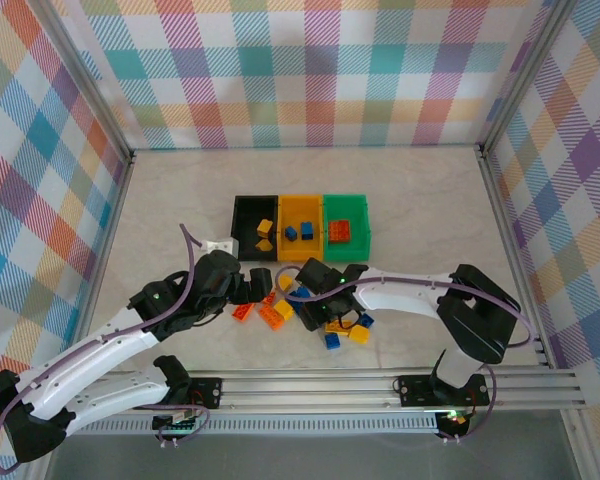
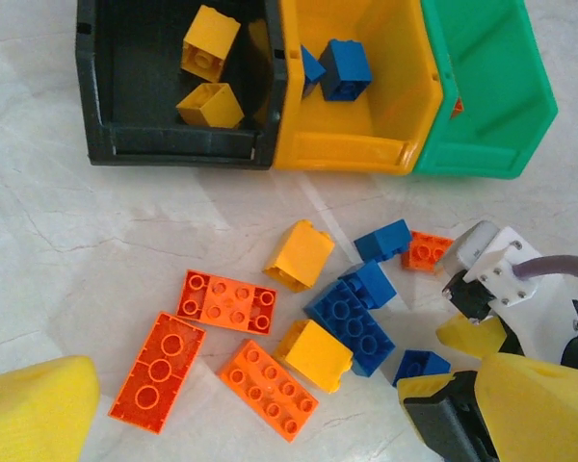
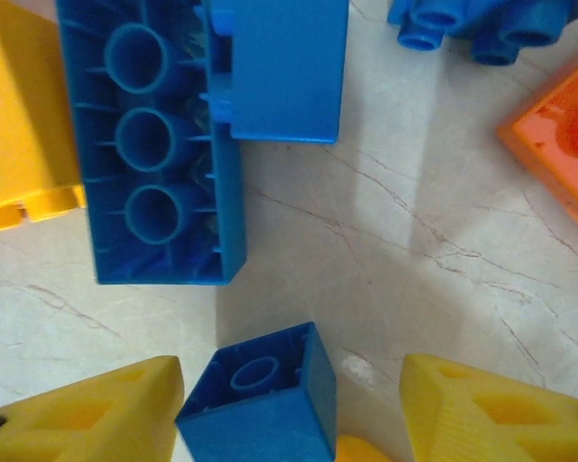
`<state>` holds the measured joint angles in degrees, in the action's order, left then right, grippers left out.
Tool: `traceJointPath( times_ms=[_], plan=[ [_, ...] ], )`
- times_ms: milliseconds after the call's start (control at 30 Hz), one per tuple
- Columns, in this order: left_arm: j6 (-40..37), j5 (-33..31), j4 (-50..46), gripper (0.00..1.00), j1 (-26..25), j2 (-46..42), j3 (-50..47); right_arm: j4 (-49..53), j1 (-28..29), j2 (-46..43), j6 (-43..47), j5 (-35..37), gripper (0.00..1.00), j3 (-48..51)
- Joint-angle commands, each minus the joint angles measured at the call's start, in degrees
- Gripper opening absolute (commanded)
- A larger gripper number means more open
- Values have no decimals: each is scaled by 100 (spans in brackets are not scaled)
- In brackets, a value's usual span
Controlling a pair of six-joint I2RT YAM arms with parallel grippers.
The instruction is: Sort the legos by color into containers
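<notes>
One small blue brick (image 3: 260, 399) sits framed, ungripped, by our half-open right gripper (image 3: 289, 409), ready for pinching; left gripper (image 2: 260, 414) gapes empty.

Three bins, joined in one row at mid-table, are shown: a black bin (image 2: 96, 96), a yellow bin (image 2: 405, 87) and a green bin (image 2: 491, 77). Two yellow bricks (image 2: 210, 43) are counted in the black bin and two blue bricks (image 2: 345, 69) in the yellow bin. An orange brick (image 1: 342, 232) is seen in the green bin, its number unresolved. Toward the near edge of the table (image 2: 77, 250), ten loose bricks are counted in the left wrist view: four loose orange (image 2: 226, 301), four loose blue (image 2: 352, 325), two loose yellow (image 2: 315, 354). Further bricks (image 1: 360, 335), partly hidden in the top view, are left uncounted.
</notes>
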<state>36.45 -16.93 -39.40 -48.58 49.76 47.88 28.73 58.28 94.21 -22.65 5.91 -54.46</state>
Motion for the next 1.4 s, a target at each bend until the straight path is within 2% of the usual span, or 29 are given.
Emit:
traceJointPath(
  times_ms=[0, 133, 200, 333, 500, 633, 867, 1100, 1200, 1267, 1300, 1367],
  plan=[
    [38, -223, -191, 100, 32, 15, -58, 224, 98, 133, 180, 127, 58, -186],
    [-14, -245, -159, 100, 40, 17, -67, 210, 114, 169, 141, 70, 51, -151],
    [-58, -249, -139, 100, 34, 43, -52, 142, 130, 130, 91, -1, 44, -81],
    [-103, -206, -53, 100, 49, 55, -59, 21, 121, -159, -14, -7, 35, 47],
    [-133, -233, 60, 100, 42, -149, -194, 139, 21, -921, 4, 304, 31, -27],
    [-80, -387, -58, 100, 50, -201, -282, 153, -367, -1099, 167, 288, 30, -642],
    [120, -539, -220, 100, 48, -318, -495, 17, -1036, 304, 36, 370, 31, -2249],
    [285, -517, -540, 100, 52, -259, -545, 321, -1395, 1853, -233, 591, 32, -3803],
    [360, -478, -598, 100, 56, -248, -584, 438, -1479, 2164, -313, 612, 37, -4214],
    [393, -444, -604, 100, 56, -218, -628, 462, -1520, 2237, -364, 516, 52, -4413],
    [397, -413, -592, 100, 57, -185, -646, 436, -1530, 2209, -367, 455, 63, -4479],
    [384, -333, -554, 100, 51, -79, -674, 327, -1530, 2063, -342, 335, 71, -4517]
  ],
)
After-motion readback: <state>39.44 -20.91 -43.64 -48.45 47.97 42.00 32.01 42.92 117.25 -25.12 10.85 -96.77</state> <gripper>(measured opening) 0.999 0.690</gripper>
